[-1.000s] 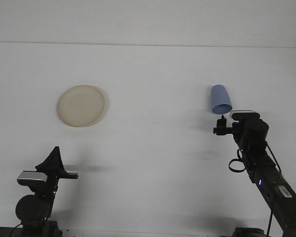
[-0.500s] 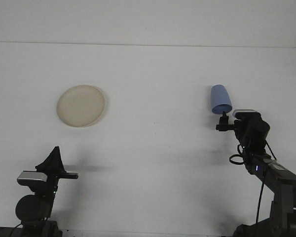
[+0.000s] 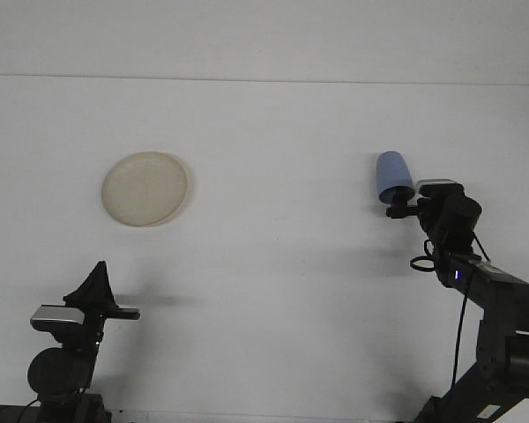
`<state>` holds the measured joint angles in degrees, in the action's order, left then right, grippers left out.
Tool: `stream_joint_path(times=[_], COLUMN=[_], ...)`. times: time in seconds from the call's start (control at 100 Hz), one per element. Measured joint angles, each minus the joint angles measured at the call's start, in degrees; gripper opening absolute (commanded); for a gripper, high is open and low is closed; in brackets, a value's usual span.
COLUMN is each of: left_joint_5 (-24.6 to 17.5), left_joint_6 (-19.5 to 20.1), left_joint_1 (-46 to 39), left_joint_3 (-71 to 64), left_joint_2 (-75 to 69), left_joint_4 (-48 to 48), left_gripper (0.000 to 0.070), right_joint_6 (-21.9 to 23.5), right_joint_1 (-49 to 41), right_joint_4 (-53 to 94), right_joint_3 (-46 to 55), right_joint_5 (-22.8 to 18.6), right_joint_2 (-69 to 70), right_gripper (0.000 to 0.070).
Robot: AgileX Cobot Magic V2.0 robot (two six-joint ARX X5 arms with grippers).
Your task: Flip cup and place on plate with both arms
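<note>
Two arms: right gripper (image 3: 398,204) reaching at blue cup (image 3: 394,174) mouth, grip state unclear; left gripper (image 3: 94,284) parked, fingers together.

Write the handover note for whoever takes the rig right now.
Right gripper: at the mouth of the blue cup; grip not confirmed.
Left gripper: parked near the front left, holding nothing.
Cup: on its side on the table, right side.
Plate: left side, nothing on it.
Done: approach to the cup only.
Left: grasp, flip, place on plate.
</note>
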<state>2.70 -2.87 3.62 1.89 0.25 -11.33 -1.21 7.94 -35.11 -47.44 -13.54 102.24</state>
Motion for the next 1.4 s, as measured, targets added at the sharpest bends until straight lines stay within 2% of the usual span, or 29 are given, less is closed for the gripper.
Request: stream_joint_path(times=[0.1,0.31,0.36,0.43,0.5,0.73,0.92,1.2,1.4], left_joint_5=[0.00,0.00,0.00,0.00,0.00,0.00,0.00,0.00,0.00], left_joint_6=[0.00,0.00,0.00,0.00,0.00,0.00,0.00,0.00,0.00], left_joint_1=[0.00,0.00,0.00,0.00,0.00,0.00,0.00,0.00,0.00], left_joint_3=[0.00,0.00,0.00,0.00,0.00,0.00,0.00,0.00,0.00], left_joint_2=[0.00,0.00,0.00,0.00,0.00,0.00,0.00,0.00,0.00], left_joint_4=[0.00,-0.02,0.00,0.00,-0.02,0.00,0.00,-0.02,0.00], left_gripper=[0.0010,0.0010,0.0011,0.0010,0.0011,0.0011,0.0011,0.0011,0.0011], right_joint_6=[-0.07,-0.07,-0.07,-0.07,-0.07,-0.04,-0.07,1.20,6.14], right_joint_1=[0.00,-0.02,-0.02,-0.04,-0.04,-0.07,-1.18,-7.45,-16.31], right_joint_4=[-0.59,-1.51,-2.16,-3.02,-3.34,-0.85,10.73,34.45,54.51], right_joint_3=[-1.68,-2.51,-2.56,-2.56,-2.58,-2.82,-2.82,-2.82,-3.19], right_joint_5=[0.00,-1.86,-1.90,-2.23,-3.45,-3.89,-3.58,4.48,9.14], right_joint_2=[2.62,4.59,4.59,4.59,4.59,4.04,-3.87,-26.27,-41.27], right_gripper=[0.0498,0.0257,0.0172,0.0000,0.0000,0.0000,0.0000,0.0000,0.0000])
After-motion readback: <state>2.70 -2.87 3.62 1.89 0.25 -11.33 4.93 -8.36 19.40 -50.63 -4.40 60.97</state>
